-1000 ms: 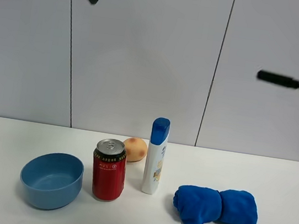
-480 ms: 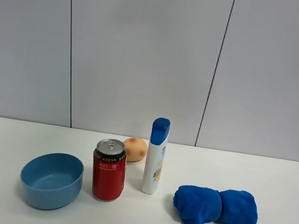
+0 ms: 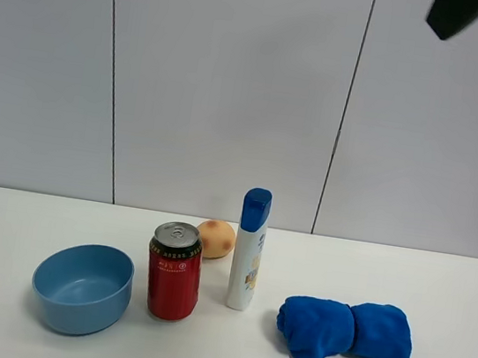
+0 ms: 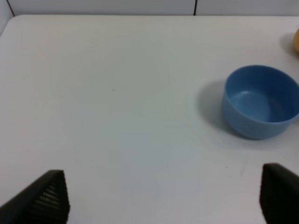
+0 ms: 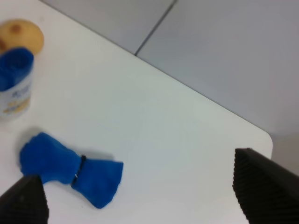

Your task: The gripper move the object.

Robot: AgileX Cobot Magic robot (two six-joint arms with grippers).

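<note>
On the white table [image 3: 437, 287] stand a blue bowl [image 3: 81, 287], a red can [image 3: 174, 271], a peach-coloured ball [image 3: 215, 239] behind it, a white bottle with a blue cap [image 3: 249, 250] and a rolled blue cloth [image 3: 345, 331]. My left gripper [image 4: 163, 200] is open, high above the table beside the bowl [image 4: 259, 100]. My right gripper [image 5: 145, 196] is open, high above the cloth [image 5: 70, 170], with the bottle [image 5: 14, 86] and ball [image 5: 21, 35] off to one side. Only a dark part of the right arm [image 3: 454, 13] shows in the exterior view.
A grey panelled wall [image 3: 234, 89] rises behind the table. The table's far corner [image 5: 266, 135] shows in the right wrist view. Bare tabletop [image 4: 93, 93] lies beside the bowl.
The left arm's dark parts left the top of the exterior view. A dark part of the right arm now shows at the top right corner. The table objects have not moved.
</note>
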